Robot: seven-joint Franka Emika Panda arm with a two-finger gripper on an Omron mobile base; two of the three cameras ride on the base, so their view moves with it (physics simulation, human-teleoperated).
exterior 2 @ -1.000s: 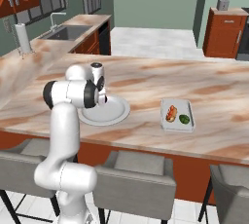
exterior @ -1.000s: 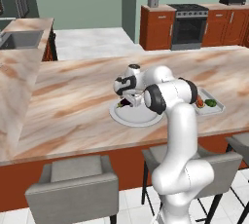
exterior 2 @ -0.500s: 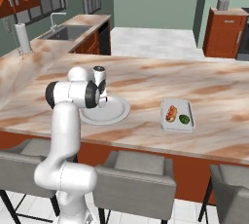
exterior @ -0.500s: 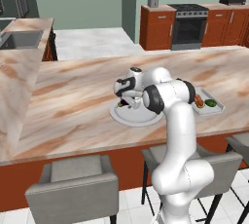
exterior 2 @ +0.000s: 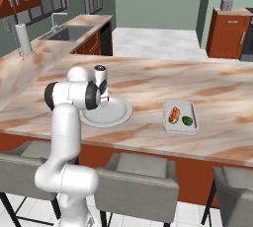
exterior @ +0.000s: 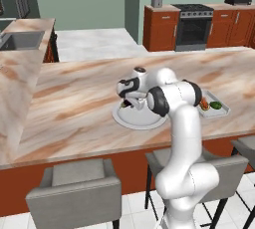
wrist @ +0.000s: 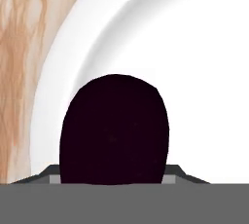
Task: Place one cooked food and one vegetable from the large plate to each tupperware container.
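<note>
While my gripper hangs over the one plate, jaws clamped on a dark item, I count one tray holding two foods.

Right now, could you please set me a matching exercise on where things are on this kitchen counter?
Things:
1. large plate
2. tupperware container
3. gripper
4. sink

Descriptions:
a. holds a reddish food and a green one
b. set in the far side counter, by the tap
c. round and white, beside the rectangular tray
d. low over the plate

Pairs: 1-c, 2-a, 3-d, 4-b
</note>
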